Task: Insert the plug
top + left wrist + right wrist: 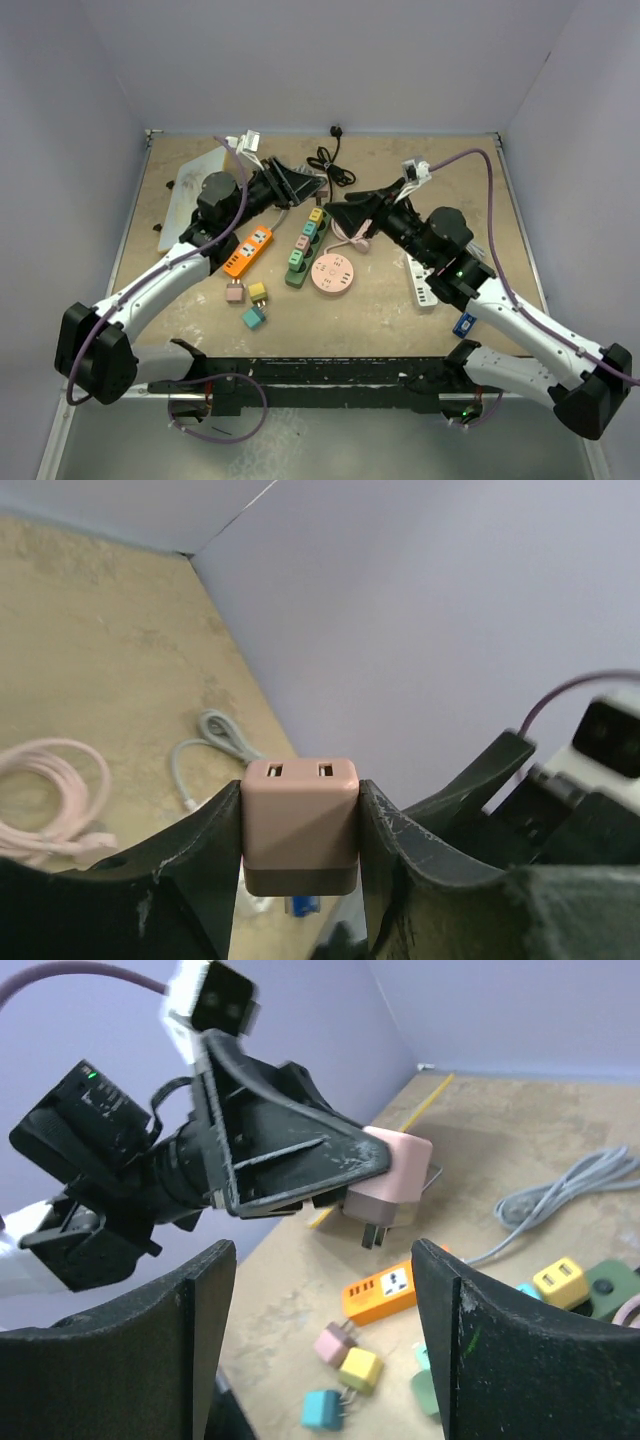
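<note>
Above the mottled tan table [390,310], the left gripper [300,800] is clamped on the smooth, blocky pink plug [400,1165]; the right gripper [322,1260] is spread empty. The plug's USB slots [275,771] are shown only by the left wrist view, its metal prongs [370,1235] only by the right.

You have two arms, the left arm [150,285] and the right arm [530,325], each with white links, black joints and bases, a thin purple cable [490,190] looping along it, a small white camera [415,170] at the wrist, and dark, scuffed fingers [190,870].
</note>
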You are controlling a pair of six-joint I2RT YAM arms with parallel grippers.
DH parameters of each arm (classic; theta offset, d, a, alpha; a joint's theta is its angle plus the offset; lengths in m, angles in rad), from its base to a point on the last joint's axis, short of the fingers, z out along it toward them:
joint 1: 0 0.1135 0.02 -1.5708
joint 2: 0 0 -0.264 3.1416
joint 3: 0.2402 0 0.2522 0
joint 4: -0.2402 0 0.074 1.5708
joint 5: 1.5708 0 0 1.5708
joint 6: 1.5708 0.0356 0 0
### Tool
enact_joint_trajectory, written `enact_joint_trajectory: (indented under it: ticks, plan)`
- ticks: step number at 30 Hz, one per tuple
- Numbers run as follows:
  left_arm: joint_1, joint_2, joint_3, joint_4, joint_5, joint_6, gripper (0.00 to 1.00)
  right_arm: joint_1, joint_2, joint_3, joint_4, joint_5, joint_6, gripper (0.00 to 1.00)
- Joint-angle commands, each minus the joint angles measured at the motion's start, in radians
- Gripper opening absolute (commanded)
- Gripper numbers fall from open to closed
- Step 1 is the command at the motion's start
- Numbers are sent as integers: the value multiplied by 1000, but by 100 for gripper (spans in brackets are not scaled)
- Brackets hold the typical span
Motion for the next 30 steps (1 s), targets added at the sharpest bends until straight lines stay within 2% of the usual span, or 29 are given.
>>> enact_joint_trajectory:
  ticks: [1,3,6,8,13,18,24,30]
  plan:
    - [-6,-80,73,31,124,539,24,1,-22,106,-249,65,216,72]
    - [-6,-87,76,50,126,711,24,-1,-34,160,-384,96,316,72]
    - [-6,-71,95,27,296,1015,22,-1,-50,211,-480,81,381,70]
    - [-7,-67,96,8,366,1166,21,-1,-47,256,-549,85,389,69]
    - [-7,-46,179,-236,499,1579,23,-1,-45,298,-609,131,379,68]
    - [-6,-15,239,-334,598,1704,24,-1,20,327,-584,118,338,67]
    - [-7,9,291,-544,607,1883,24,-1,125,375,-497,26,277,66]
    - [-6,21,313,-663,627,1967,24,-1,169,362,-462,70,286,62]
